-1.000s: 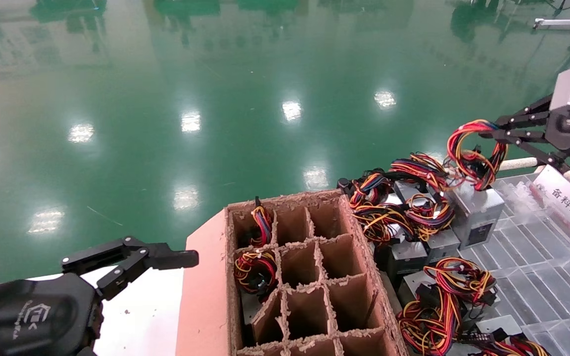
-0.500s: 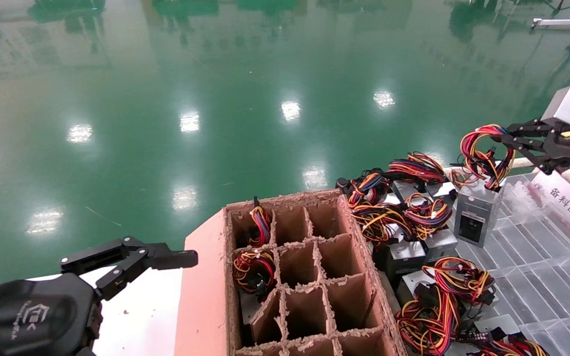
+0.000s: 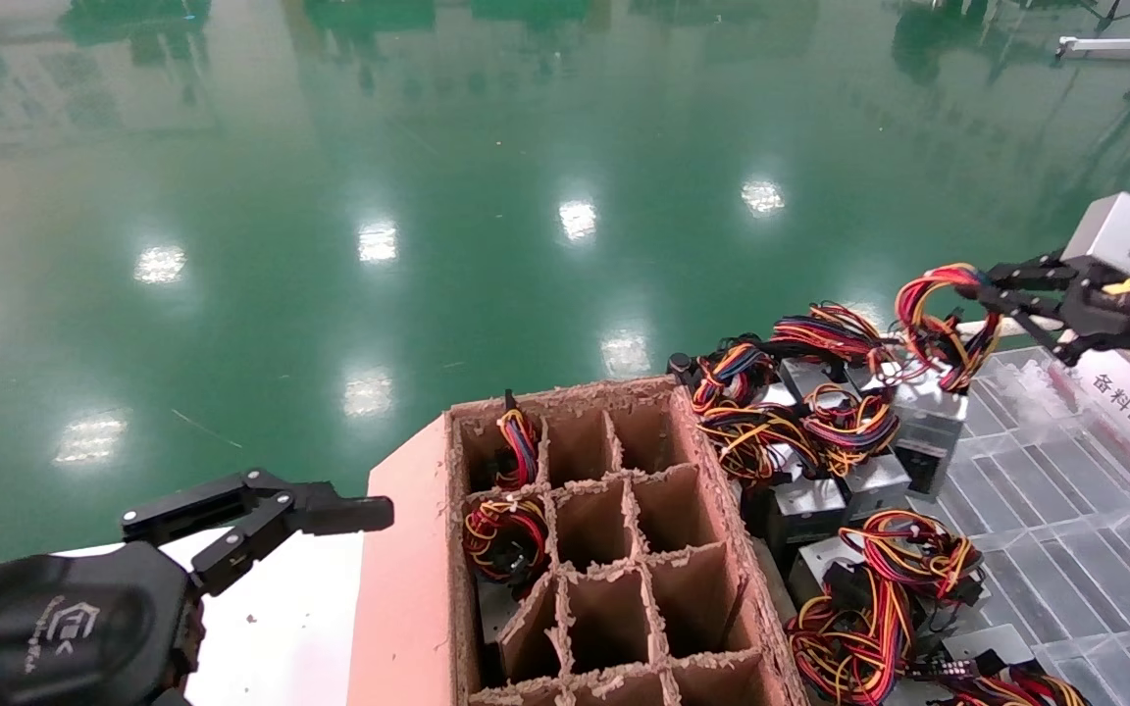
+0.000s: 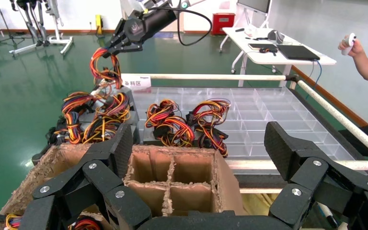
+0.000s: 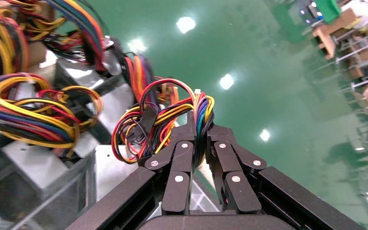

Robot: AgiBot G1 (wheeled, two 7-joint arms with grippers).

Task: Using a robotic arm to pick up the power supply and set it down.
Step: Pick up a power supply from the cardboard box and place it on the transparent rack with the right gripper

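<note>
The power supply (image 3: 926,433) is a silver-grey box with a dark label, standing at the edge of the clear tray beside other units. Its looped red, yellow and black wires (image 3: 940,324) rise from its top. My right gripper (image 3: 989,284) is shut on that wire loop, above and right of the box. The right wrist view shows the gripper (image 5: 200,120) clamped on the wires (image 5: 158,112), with the silver box (image 5: 110,167) below. My left gripper (image 3: 330,512) is parked low at the left, open and empty (image 4: 199,148). In the left wrist view the robotic arm (image 4: 141,26) reaches in from behind.
A brown cardboard divider box (image 3: 683,569) stands in front, with wire bundles (image 3: 506,534) in two left cells. Several other power supplies (image 3: 810,495) with tangled wires lie right of it. A clear compartment tray (image 3: 1065,520), a white sign (image 3: 1129,404) and a rail sit at the right.
My right gripper, still holding the wire loop, swung right, then came back left and lower. The hanging power supply tilted and now stands lower among the other units. The left arm stayed still.
</note>
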